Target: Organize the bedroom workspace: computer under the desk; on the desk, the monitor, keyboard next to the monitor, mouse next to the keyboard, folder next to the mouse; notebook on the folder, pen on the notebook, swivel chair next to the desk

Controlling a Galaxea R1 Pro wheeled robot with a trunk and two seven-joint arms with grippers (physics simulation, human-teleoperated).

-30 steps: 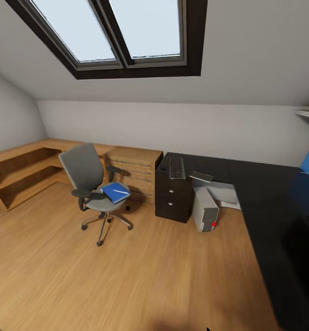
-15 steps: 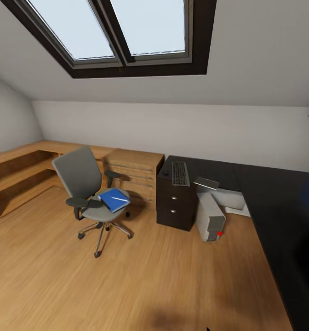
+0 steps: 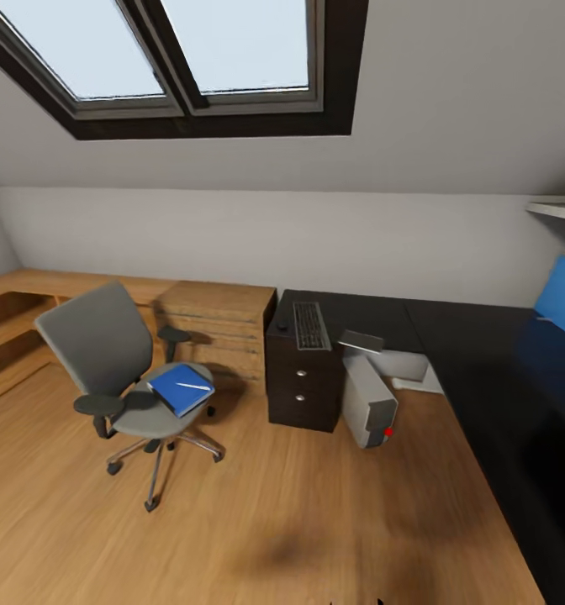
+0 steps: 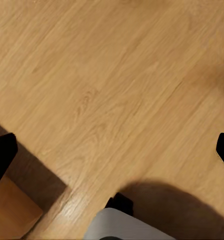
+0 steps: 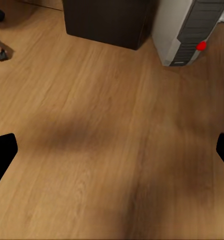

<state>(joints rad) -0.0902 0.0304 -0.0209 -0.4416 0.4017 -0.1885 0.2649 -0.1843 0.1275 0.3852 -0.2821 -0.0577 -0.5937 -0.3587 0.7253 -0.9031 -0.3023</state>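
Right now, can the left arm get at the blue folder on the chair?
Probably not. The folder lies on the chair seat across open floor, and the left gripper points at bare boards. Nothing blocks the way; the base must drive closer.

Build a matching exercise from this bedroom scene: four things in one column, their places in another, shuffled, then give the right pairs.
Things:
1. folder
2. keyboard
3. computer
4. swivel chair

Places:
A. on the black desk, above the drawer unit
B. on the wooden floor, in front of the wooden dresser
C. on the chair's seat
D. on the floor beside the black drawer unit

Pairs: 1-C, 2-A, 3-D, 4-B
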